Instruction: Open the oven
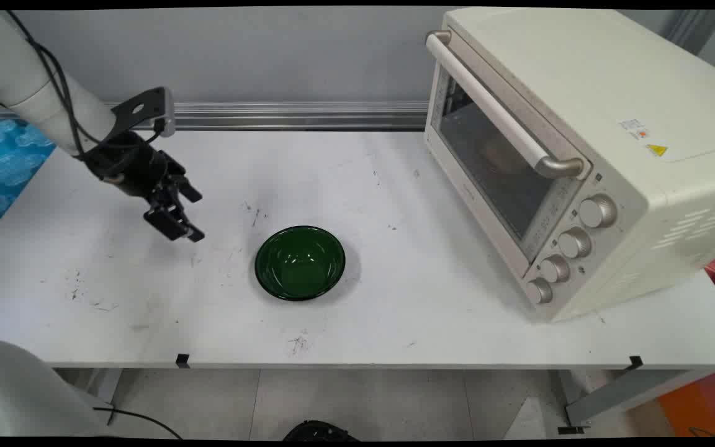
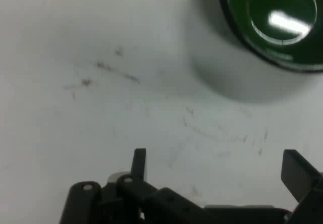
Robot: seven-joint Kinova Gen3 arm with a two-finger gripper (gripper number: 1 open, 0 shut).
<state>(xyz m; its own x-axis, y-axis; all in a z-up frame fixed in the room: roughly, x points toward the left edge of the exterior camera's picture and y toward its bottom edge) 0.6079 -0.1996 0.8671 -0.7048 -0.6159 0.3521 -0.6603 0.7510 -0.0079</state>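
Note:
A dark green bowl [image 1: 300,262] stands empty in the middle of the white table [image 1: 395,323]. My black gripper [image 1: 184,214] hovers over the table to the bowl's left, a short way off, open with nothing between its fingers. In the hand view the gripper [image 2: 217,166] shows its two fingertips [image 2: 139,162] wide apart above bare scuffed tabletop, and the green bowl [image 2: 275,19] sits at the upper right corner, cut off by the picture's edge.
A large cream toaster oven [image 1: 575,155] with its door shut and several knobs fills the table's right side. A metal rail [image 1: 295,115] runs along the wall behind. Something blue [image 1: 4,161] lies beyond the table's left edge.

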